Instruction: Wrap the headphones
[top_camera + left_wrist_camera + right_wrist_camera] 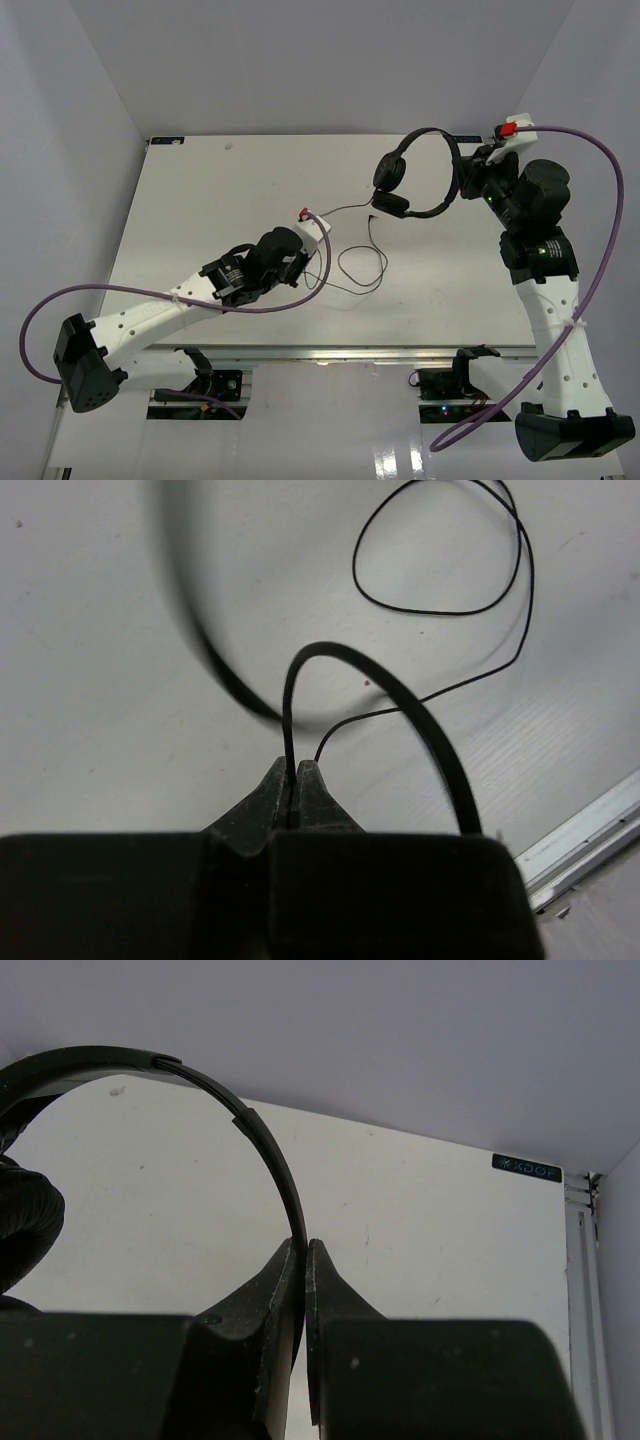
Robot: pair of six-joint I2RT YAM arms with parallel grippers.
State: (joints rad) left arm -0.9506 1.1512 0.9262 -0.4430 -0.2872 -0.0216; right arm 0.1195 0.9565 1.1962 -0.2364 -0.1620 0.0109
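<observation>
The wrapping looks barely begun. The right gripper [303, 1250] has its jaws clamped on the thin headband of the headphones [388, 172], holding them by the far right corner of the table [200, 200]. The left gripper [295, 770], nearer the middle of the table, has its jaws pinched together on the cord [325, 647]. No turns seem to lie around the headband yet, and slack cord sits in loose loops on the table between the two arms. The next move probably calls for the left arm to carry its pinched length up and around the headband while the right holds steady, with enough tension that the loops do not snag. Only the overhead view shows both earcups and the cord's whole run. The left wrist view alone shows the cord arching out of the jaws, and the right wrist view shows the headband seated between them.
</observation>
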